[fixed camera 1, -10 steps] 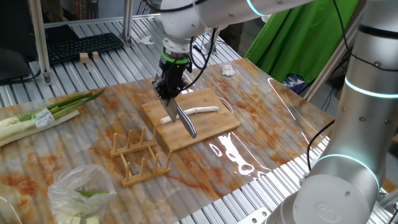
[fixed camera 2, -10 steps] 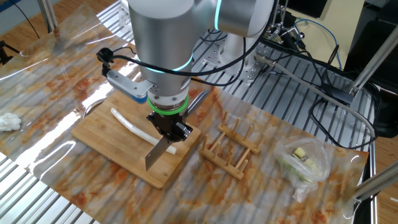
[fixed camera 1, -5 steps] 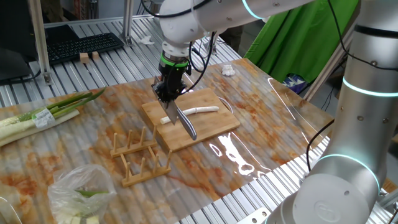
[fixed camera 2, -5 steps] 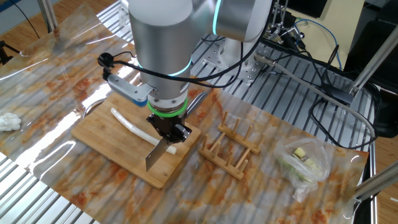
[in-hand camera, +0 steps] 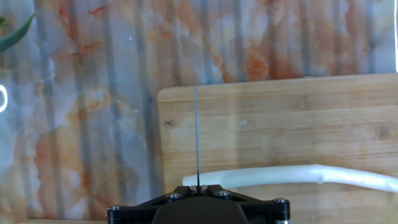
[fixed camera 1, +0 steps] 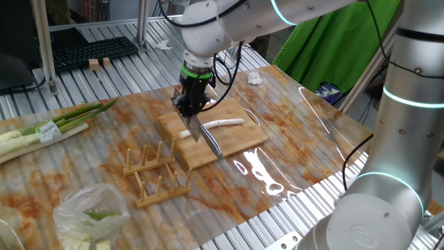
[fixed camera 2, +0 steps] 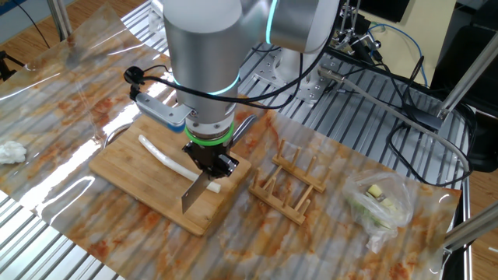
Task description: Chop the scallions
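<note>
Left: bundled leeks (fixed camera 1: 43, 132) and a bag of green bits (fixed camera 1: 89, 215), set aside; centre-left: a wooden rack (fixed camera 1: 157, 175); centre: the gripper (fixed camera 1: 192, 114), pressed shut on a knife (fixed camera 1: 207, 137), points down so the blade crosses the left end of one scallion stalk; this lies lengthwise on the cutting board (fixed camera 1: 236, 142), presumably to take cuts in turn; right: the arm's base.

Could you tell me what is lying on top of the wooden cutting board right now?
One pale scallion stalk lies on the board, the knife blade over its end; that end is visible beside the gripper.
</note>
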